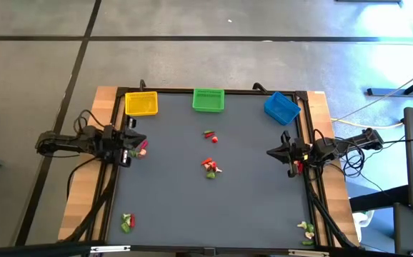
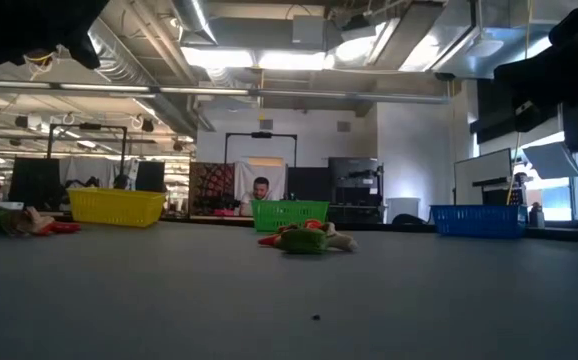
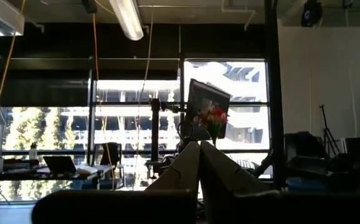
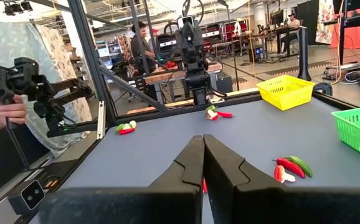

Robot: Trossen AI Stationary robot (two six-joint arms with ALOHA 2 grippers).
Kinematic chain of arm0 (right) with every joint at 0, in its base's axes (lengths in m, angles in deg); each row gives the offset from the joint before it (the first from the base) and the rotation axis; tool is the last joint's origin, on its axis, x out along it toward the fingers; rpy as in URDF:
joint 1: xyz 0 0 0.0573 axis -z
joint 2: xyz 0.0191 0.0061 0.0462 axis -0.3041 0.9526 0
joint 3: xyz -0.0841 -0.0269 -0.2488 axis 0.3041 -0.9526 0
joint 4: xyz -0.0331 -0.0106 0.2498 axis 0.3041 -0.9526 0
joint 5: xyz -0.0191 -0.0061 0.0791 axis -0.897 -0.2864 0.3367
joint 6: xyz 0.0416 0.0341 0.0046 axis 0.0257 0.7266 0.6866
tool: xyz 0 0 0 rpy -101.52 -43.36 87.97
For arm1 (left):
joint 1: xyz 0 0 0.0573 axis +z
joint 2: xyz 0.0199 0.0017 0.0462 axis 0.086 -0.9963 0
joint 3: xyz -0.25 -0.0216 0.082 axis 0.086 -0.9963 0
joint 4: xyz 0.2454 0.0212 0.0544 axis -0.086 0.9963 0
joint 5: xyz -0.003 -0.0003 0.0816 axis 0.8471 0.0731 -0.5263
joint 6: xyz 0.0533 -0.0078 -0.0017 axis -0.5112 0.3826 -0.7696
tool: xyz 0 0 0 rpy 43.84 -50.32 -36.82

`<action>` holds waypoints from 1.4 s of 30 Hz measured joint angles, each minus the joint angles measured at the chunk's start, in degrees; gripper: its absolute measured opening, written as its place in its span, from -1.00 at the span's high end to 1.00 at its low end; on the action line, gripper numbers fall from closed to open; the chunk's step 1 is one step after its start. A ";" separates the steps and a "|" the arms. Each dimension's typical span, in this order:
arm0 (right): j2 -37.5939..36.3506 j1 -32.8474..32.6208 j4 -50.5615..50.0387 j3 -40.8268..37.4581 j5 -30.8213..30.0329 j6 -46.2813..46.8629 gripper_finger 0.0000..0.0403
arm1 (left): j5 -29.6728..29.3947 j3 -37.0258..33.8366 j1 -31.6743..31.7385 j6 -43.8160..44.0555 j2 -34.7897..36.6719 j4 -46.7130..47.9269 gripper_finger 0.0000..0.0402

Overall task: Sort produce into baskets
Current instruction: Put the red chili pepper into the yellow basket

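Both grippers (image 1: pixel 138 144) (image 1: pixel 272 152) closed at table edges, baskets (image 1: pixel 209 100) empty

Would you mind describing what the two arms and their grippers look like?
Both arms are dark, nearly black, with black cables looping along them. The left gripper and right gripper each end in two dark, wedge-shaped fingers that taper to blunt tips. No markings are legible.
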 joint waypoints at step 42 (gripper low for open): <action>0.02 0.02 3.21 -0.09 -23.52 -7.30 0.94 | -15.64 19.39 5.21 0.75 -57.45 -23.76 0.99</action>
